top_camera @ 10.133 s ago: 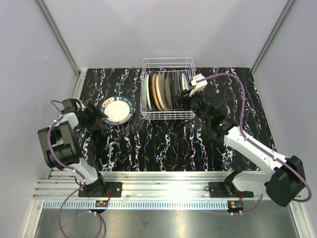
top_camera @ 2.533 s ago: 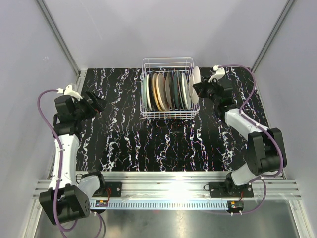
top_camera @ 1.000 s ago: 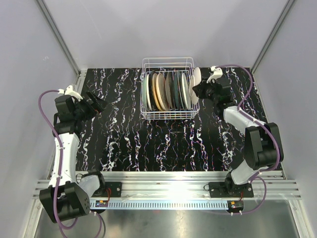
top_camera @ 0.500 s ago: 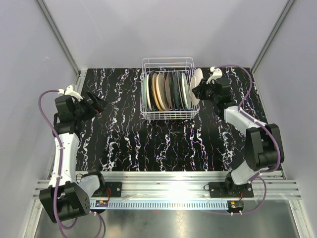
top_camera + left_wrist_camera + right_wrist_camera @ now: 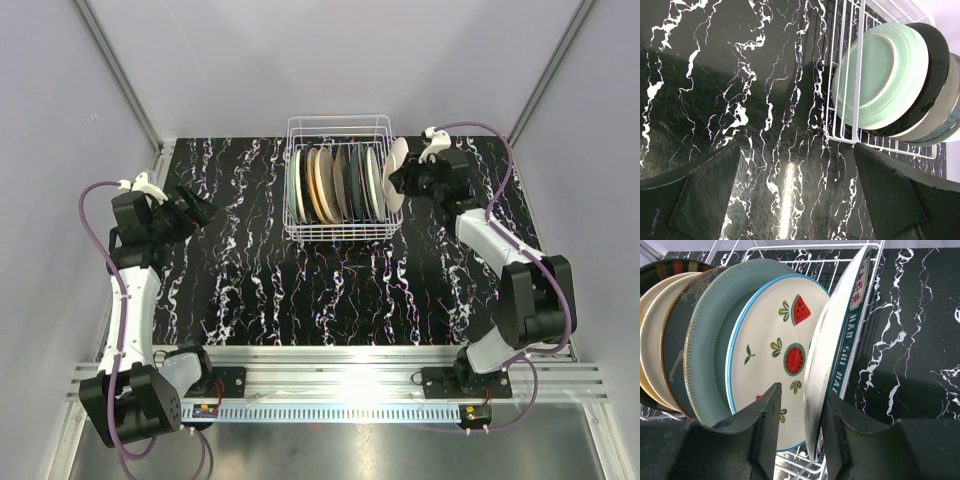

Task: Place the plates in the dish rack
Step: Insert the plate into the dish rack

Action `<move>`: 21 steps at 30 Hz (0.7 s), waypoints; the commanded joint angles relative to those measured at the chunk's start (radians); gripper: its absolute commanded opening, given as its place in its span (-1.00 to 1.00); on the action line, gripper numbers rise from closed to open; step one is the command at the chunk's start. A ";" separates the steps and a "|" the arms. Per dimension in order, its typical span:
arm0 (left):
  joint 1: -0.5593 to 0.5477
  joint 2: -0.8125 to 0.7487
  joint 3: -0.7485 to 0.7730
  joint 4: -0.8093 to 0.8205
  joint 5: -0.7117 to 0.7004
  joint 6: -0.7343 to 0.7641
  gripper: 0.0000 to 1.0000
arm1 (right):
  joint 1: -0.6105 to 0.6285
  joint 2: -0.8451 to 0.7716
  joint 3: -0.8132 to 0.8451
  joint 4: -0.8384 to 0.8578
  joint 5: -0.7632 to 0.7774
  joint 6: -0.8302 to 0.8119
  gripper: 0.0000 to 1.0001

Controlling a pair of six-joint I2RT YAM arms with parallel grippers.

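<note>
The white wire dish rack [image 5: 340, 119] stands at the back of the table with several plates [image 5: 335, 185] on edge in it. The rightmost plate [image 5: 824, 355], white with a teal lettered rim, leans at the rack's right end [image 5: 396, 172]. My right gripper [image 5: 802, 405] straddles this plate's edge. Its jaws are open, with a clear gap on the watermelon plate's [image 5: 772, 352] side. My left gripper [image 5: 200, 212] hovers over the table's left side, wide open and empty [image 5: 797, 195]. It faces the pale green plate [image 5: 875, 80] at the rack's left end.
The table is black marble-patterned [image 5: 320, 290], with a metal rail along its near edge [image 5: 340, 385]. Grey walls close in on the left, right and back. The right arm's purple cable [image 5: 490, 135] loops above the back right corner.
My right gripper's jaws now straddle the rightmost plate's rim, and the plate stays leaning in the rack. The left arm has risen.
</note>
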 commanded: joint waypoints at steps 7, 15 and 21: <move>0.006 0.006 0.021 0.028 0.025 0.009 0.98 | 0.004 -0.056 0.054 -0.013 0.030 -0.026 -0.18; 0.005 0.006 0.021 0.026 0.025 0.008 0.98 | 0.005 -0.056 0.054 -0.016 0.042 -0.026 -0.51; 0.003 0.006 0.022 0.028 0.026 0.008 0.98 | 0.007 -0.041 0.044 -0.013 0.019 -0.031 -0.79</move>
